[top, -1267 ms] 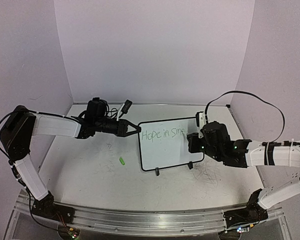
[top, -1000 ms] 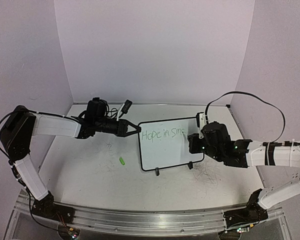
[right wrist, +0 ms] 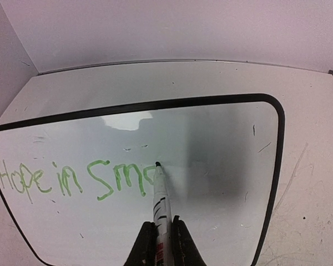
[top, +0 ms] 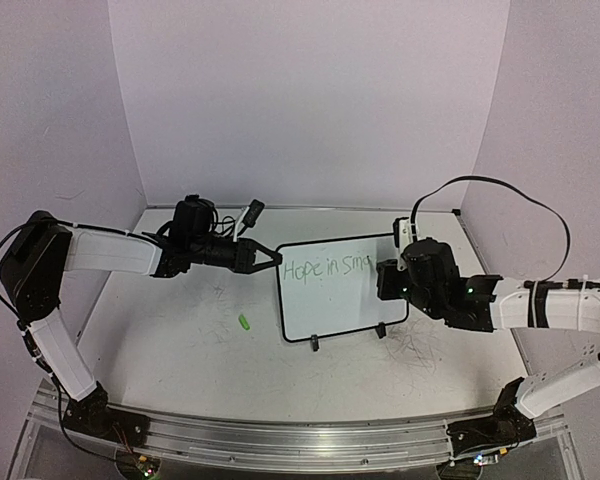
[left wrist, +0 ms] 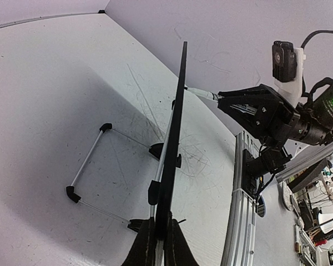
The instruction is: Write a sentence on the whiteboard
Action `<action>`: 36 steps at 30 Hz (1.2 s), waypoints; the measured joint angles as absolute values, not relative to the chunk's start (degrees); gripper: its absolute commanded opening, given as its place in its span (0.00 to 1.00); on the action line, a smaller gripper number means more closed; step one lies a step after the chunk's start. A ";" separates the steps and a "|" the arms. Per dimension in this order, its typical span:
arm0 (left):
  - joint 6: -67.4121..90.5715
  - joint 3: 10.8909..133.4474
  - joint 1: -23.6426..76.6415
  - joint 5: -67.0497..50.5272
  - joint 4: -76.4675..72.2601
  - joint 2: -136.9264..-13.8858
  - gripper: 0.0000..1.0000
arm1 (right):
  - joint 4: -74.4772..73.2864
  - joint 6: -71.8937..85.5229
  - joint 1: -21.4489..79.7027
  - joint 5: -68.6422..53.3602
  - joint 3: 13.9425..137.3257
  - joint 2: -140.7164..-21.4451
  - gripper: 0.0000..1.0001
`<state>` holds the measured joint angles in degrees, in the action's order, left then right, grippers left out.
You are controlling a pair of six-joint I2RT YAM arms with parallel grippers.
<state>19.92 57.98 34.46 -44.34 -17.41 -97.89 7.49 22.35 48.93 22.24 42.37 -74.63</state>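
White marker (right wrist: pixel 161 197) pinched in right gripper (right wrist: pixel 160 235), tip on whiteboard (right wrist: pixel 211 144) just past green sentence (right wrist: pixel 72 178), "Hope in Sm". Left wrist cam only: left gripper (left wrist: pixel 158 246) clamped on board's edge, board upright btwn arms.

I see the whiteboard (right wrist: pixel 222 144) glossy white with a thin black frame, the sentence (right wrist: pixel 72 178) pale green on it; the marker (right wrist: pixel 160 199) is white-barrelled, black tip. Small bright green piece (top: pixel 244 321) on the table (top: pixel 180 350), white with grey scribbly scuffs. Pale lilac walls (top: pixel 310 100). Left arm (top: pixel 110 250) and right arm (top: pixel 570 305): white shells, black joints
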 measured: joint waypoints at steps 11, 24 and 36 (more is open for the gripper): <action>19.94 57.98 34.46 -44.34 -17.41 -97.89 0.00 | 7.70 23.98 48.95 21.63 40.63 -74.05 0.00; 19.84 57.98 34.46 -44.34 -17.43 -97.89 0.00 | 6.01 24.51 48.93 21.56 38.62 -69.51 0.00; 19.73 57.98 34.46 -44.36 -17.43 -97.89 0.00 | 6.89 23.24 48.86 21.79 41.43 -72.05 0.00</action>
